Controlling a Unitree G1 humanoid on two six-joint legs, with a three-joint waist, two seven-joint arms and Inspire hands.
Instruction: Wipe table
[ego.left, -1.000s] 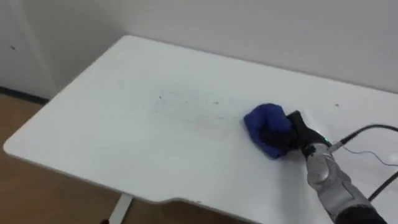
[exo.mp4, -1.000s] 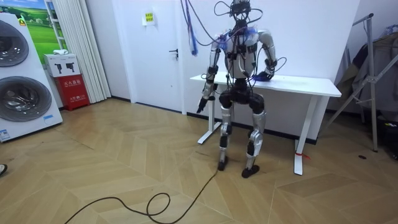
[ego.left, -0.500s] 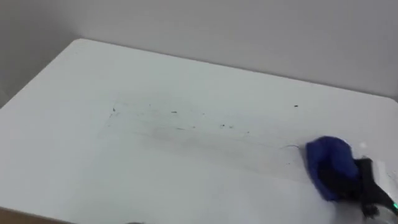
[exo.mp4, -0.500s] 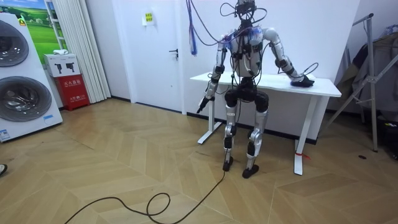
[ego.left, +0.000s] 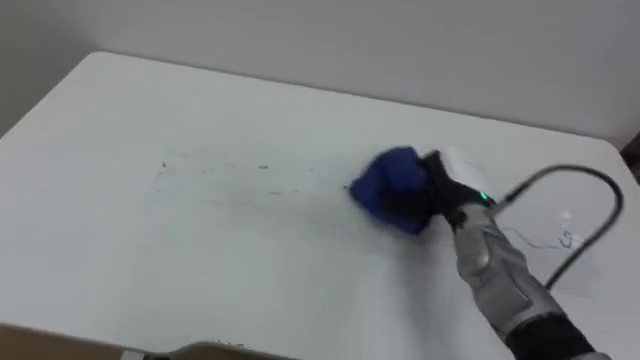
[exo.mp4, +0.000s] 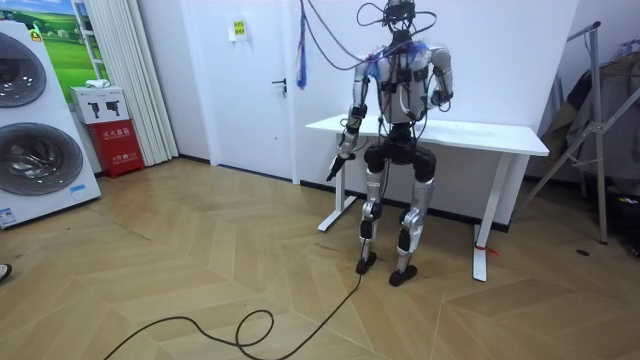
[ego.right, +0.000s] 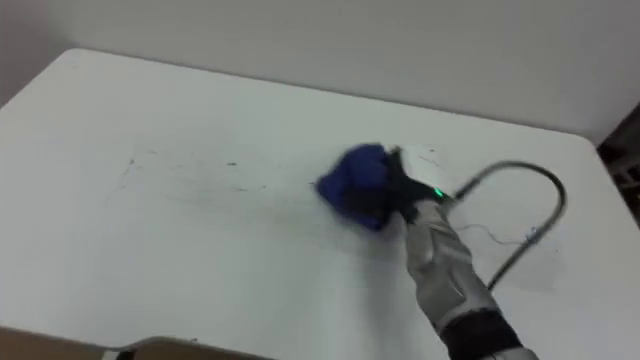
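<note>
**White table, blue cloth, right hand on it**

White tabletop (ego.left: 120, 250) in the left eye view, with a pale wall (ego.left: 400, 40) behind it. Faint dark marks (ego.left: 215, 170) streak across its middle. Just right of them lies the blue cloth (ego.left: 385, 182), bunched up on the surface. The right hand (ego.left: 438, 197) has it, arm reaching in from the lower right, dark fingers curled over the cloth and gripping it.

Over to the room view: the robot stands upright on both feet at the table's long side, back to us, facing the wall. Its right arm is bent up in front of its chest, above the tabletop. The left hand (exo.mp4: 334, 166) hangs off the surface beside the table's end on the room view's left; how it is held I cannot tell. Wood floor (exo.mp4: 200, 280) all round, a door (exo.mp4: 250, 80) to the left, washing machines (exo.mp4: 30, 150) at the far left.

Right eye view: cloth in the grip, just right of the marks, well in from every edge.
</note>
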